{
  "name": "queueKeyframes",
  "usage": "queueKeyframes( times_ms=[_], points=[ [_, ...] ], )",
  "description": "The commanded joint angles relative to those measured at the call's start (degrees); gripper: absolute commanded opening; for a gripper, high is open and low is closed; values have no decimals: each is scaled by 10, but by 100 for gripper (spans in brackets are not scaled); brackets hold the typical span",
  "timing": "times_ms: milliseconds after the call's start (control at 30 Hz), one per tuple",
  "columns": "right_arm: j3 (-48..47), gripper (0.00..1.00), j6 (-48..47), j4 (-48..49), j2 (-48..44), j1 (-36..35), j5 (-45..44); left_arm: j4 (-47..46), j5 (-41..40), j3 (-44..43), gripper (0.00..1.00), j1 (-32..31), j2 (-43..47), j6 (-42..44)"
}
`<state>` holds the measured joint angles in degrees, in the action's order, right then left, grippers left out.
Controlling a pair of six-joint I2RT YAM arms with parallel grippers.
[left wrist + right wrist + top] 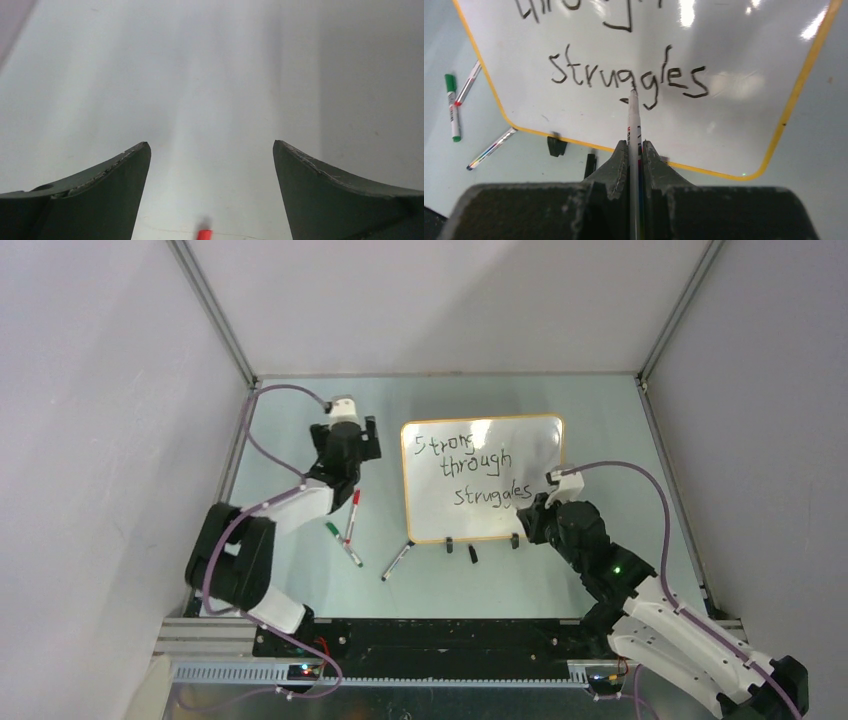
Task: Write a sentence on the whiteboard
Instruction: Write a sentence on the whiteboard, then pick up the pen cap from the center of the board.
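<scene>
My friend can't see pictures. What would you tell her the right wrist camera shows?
The right gripper has its jaws shut on a white marker, whose tip points at the black word "struggles" written on the whiteboard. A green-capped marker and two other pens lie off the board's left edge.

The top camera looks down from high behind both arms. The left wrist camera sits close behind the left dark fingers [100,195], facing the pale grey table [210,75] ahead. The right one looks past the right dark fingers [616,165] at the shiny orange-rimmed white board [734,120], also in the top view.
</scene>
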<state>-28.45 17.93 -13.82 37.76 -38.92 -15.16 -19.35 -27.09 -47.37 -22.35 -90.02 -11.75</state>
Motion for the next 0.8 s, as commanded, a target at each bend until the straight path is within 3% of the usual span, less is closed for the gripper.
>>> queueKeyframes(
  times_ms=[0, 133, 233, 400, 467, 567, 667, 767],
  points=[
    [17, 0, -8, 65, -18, -34, -12, 88, -63, -6, 99, 39, 111, -46],
    [32, 0, -18, 80, -38, -79, -63, 157, -58, -2, 99, 51, 182, -81],
    [40, 0, -20, 87, -50, -104, -95, 257, -83, 0, 99, 59, 219, -205],
    [44, 0, -20, 88, -58, -123, -126, 374, 85, -31, 96, 69, 220, -282],
    [44, 0, -21, 86, -63, -129, -141, 416, 117, -28, 95, 52, 245, -327],
    [44, 0, -18, 78, -74, -135, -160, 451, 86, 9, 93, -18, 305, -387],
    [47, 0, -14, 71, -91, -140, -183, 461, 53, 42, 85, -84, 385, -475],
    [53, 0, -6, 64, -106, -141, -200, 465, 58, 67, 70, -150, 410, -565]
  ],
)
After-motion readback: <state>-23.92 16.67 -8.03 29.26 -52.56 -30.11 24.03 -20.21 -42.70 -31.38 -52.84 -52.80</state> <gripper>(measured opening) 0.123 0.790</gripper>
